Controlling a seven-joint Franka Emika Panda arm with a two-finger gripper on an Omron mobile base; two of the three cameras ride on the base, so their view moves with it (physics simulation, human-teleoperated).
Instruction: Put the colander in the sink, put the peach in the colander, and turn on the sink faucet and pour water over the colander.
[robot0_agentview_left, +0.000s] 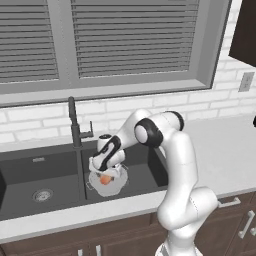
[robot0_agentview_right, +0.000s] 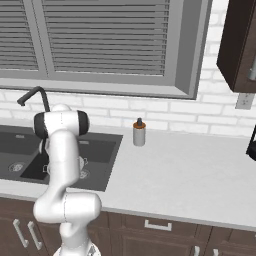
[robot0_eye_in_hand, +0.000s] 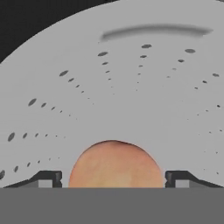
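In the left base view, the arm reaches down into the right basin of the sink, its gripper poised just over the colander. The peach shows as an orange spot inside the colander, right under the gripper. The faucet stands at the far rim by the divider, and a round drain sits in the left basin. A pale counter runs to the right, with dark cabinet doors below and a blinded window above white brick.

In the right base view, the arm's upper links cover most of the colander; just a handle peeks out at each side, with a bit of the rim at the right. This side adds a soap bottle on the counter near the wall, well right of the sink, and the faucet curving behind the arm.

In the hand view, the fingertips stand spread, one at each side of the peach, with a gap at each side. The peach rests against the colander's perforated wall.
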